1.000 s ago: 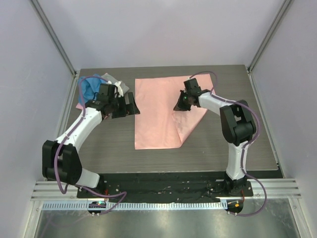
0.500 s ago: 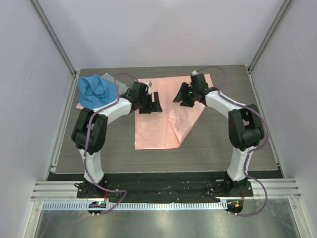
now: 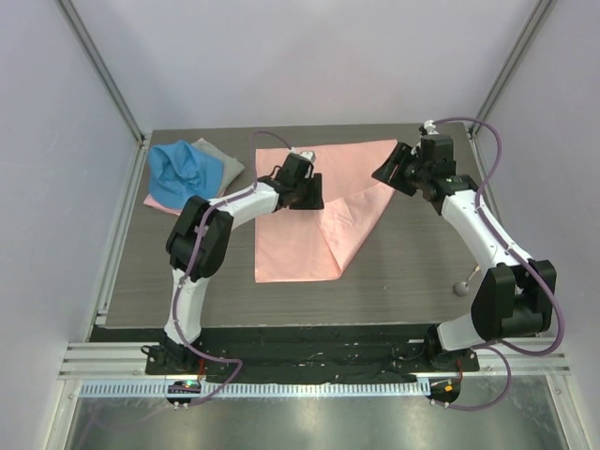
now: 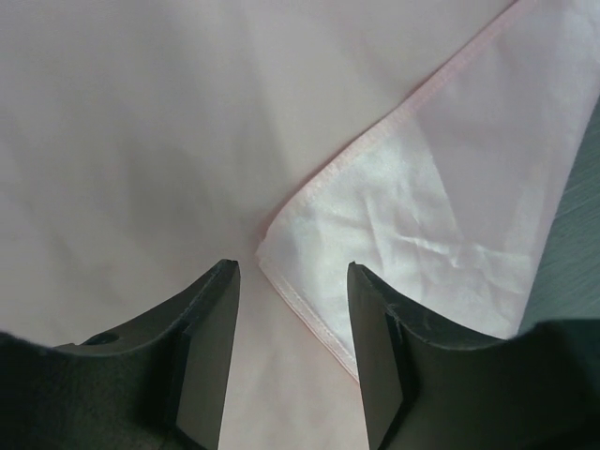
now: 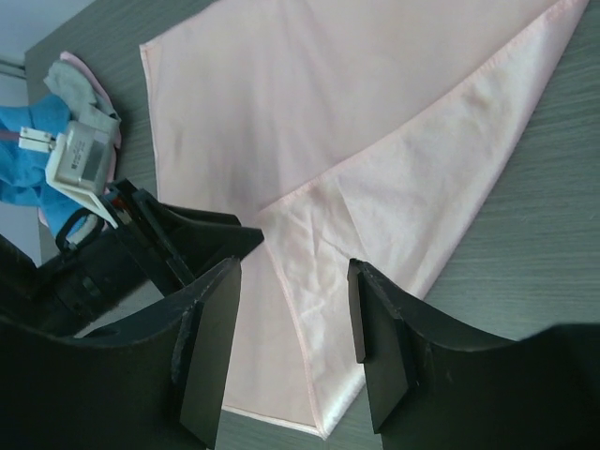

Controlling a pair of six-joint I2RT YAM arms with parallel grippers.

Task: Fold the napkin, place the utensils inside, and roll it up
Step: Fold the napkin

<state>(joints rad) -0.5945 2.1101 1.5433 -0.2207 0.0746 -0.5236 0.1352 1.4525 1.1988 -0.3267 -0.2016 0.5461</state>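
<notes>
The salmon-pink napkin [image 3: 291,244] lies flat mid-table, its right part folded over into a diagonal flap [image 3: 358,211]. My left gripper [image 3: 307,192] is low over the cloth with its jaws open, and the flap's pointed corner [image 4: 281,248] lies just ahead of the gap between them [image 4: 291,277]. My right gripper [image 3: 389,169] hovers open above the napkin's far right corner, with nothing between its fingers [image 5: 292,281]. A small spoon [image 3: 460,288] lies on the table at the right, close to the right arm.
A blue cloth [image 3: 180,169] and a grey cloth [image 3: 221,159] are heaped at the far left corner, with a pink edge [image 3: 153,199] beneath them. White walls enclose the table on three sides. The right wrist view also shows the left gripper [image 5: 178,234].
The left arm swung right, from beside the napkin onto it, and its jaws narrowed. The right gripper opened, let go of the flap and drew back to the far right.
</notes>
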